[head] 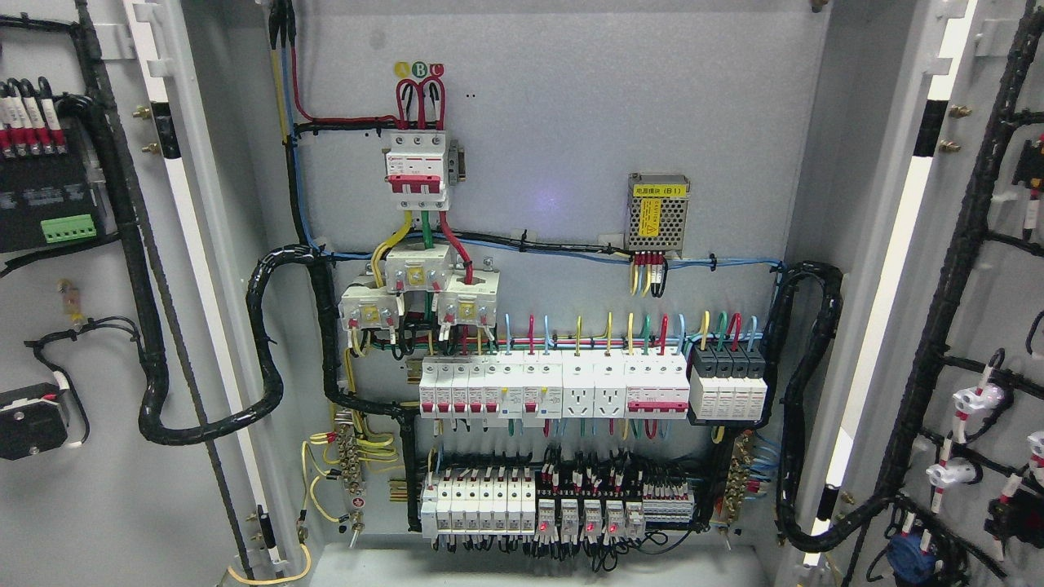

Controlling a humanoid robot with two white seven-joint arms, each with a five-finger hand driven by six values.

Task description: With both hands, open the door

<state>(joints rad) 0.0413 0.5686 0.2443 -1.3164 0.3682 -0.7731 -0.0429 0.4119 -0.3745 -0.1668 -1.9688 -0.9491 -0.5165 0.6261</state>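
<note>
Both doors of the electrical cabinet already stand swung wide: the left door [98, 326] fills the picture's edge to the left of the main breaker [418, 163], its inner face showing a green terminal block [68, 229] and black looms, and the right door [971, 326] lies far to the breaker's right, carrying white connectors on a branching harness [938, 350]. Between them the back panel [555, 106] is fully exposed, with the row of breakers [555, 390] below the main breaker and the small power supply [657, 210] to its lower right. Neither robot hand shows anywhere, so whether the fingers are apart or together cannot be told. The opening looks complete; doing it well now probably means keeping the arms clear of the flexible looms [269, 342] that bridge each hinge, and not pushing either door past its stop.
</note>
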